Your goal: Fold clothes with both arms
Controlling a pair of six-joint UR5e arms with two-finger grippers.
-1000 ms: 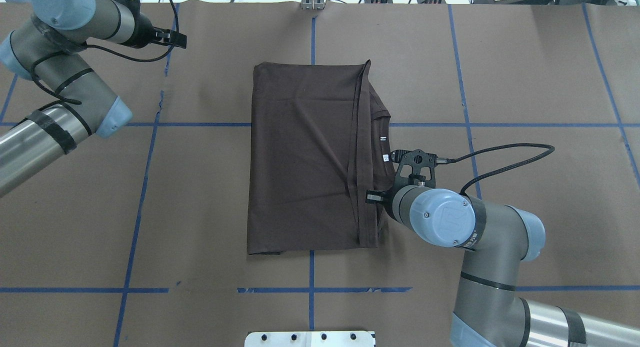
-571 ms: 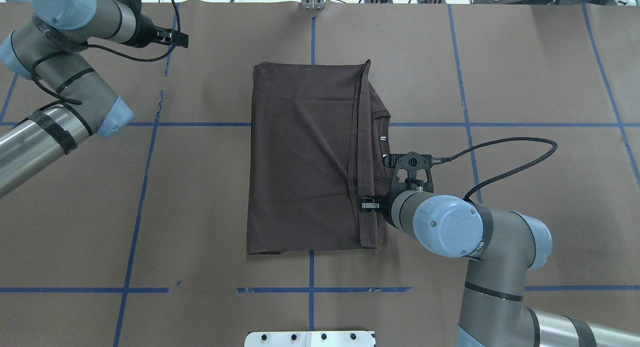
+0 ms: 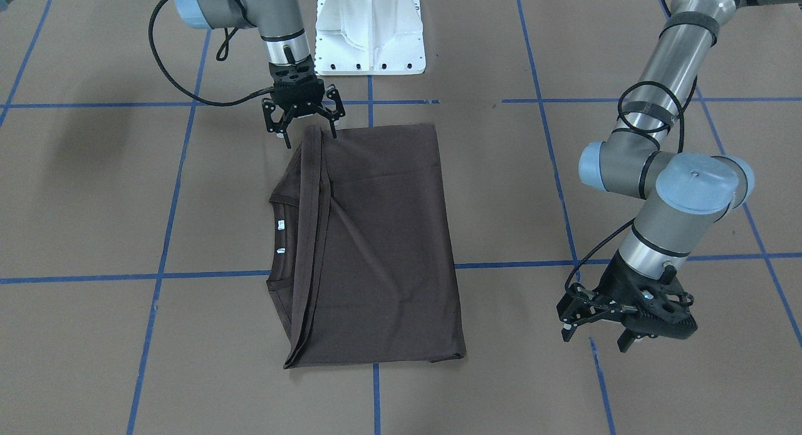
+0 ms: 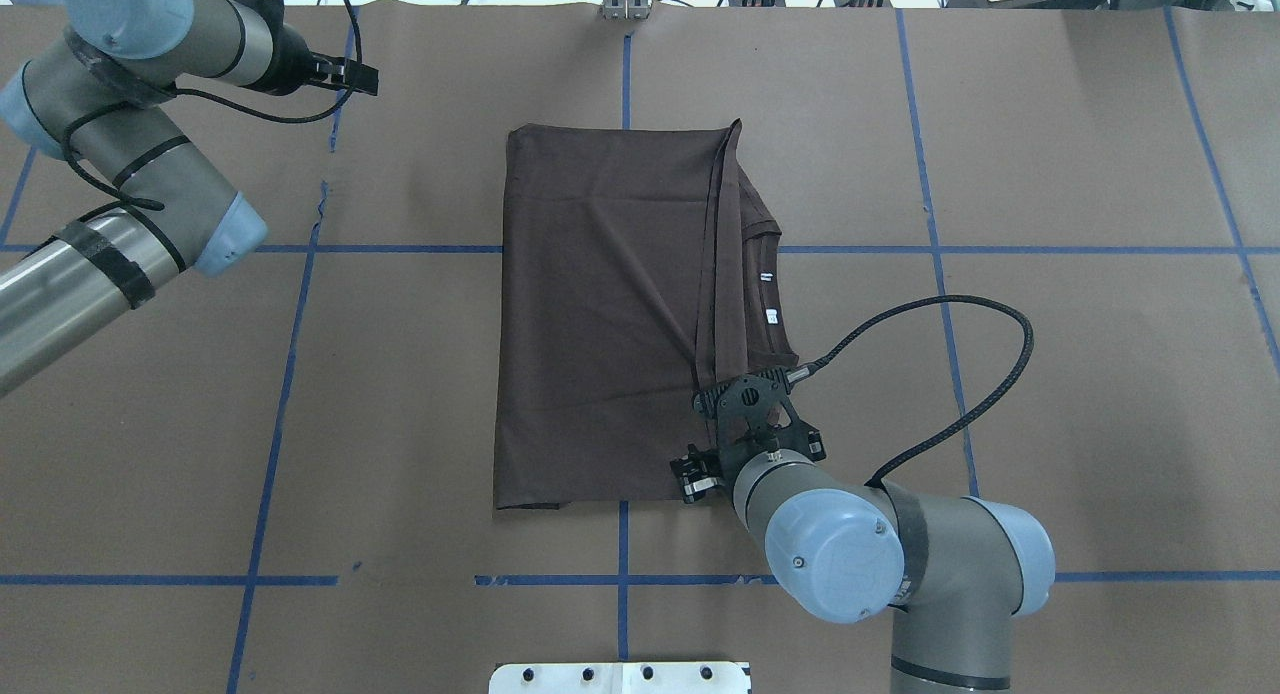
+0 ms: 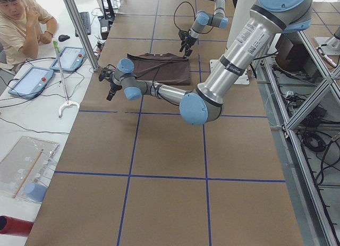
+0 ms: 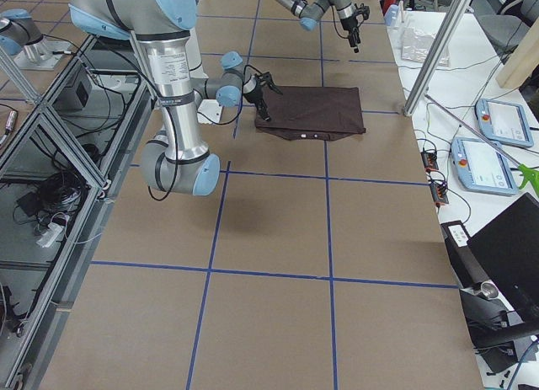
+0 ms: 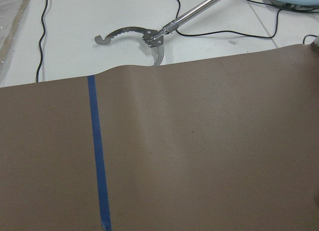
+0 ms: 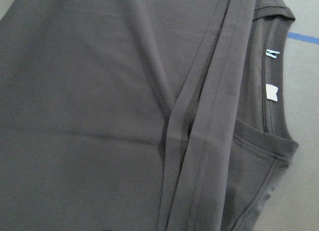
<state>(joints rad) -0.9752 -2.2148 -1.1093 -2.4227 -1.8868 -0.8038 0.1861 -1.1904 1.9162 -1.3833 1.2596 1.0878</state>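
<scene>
**Right pincer over a shirt corner, ready to start a fold**

The left pincer (image 3: 595, 340) hangs over the counter (image 4: 1100, 124). Its wrist camera shows brown paper and a blue tape line (image 7: 98, 151) under it. Its fingers are spread apart and hold nothing. The dark brown T-shirt (image 4: 600, 314) lies well off to this pincer's right and does not touch it.

The shirt is already folded into a long flat block. The collar (image 8: 271, 76) and two small white tags (image 4: 771, 316) peek out along one long edge, just ahead of the right pincer (image 3: 310, 137).

The right pincer sits right over the shirt corner nearest the robot. Its fingers are wide open, one on each side of that corner, and they grip nothing. I cannot tell if the tips touch the cloth.

I think a new fold is just starting. The right pincer needs to go down and close on that corner, pinching all the layers together. The left pincer is far from any corner, so I think it must come across and take one too. If only one corner is lifted, the neat block may twist open.

The counter is covered in smooth brown paper marked into squares with blue tape. Behind the right pincer stands the white base (image 3: 369, 34). Past the left pincer, off the counter's edge, a metal grabber stick (image 7: 149, 36) lies on a white table, and a man (image 5: 21, 17) sits there watching.
</scene>
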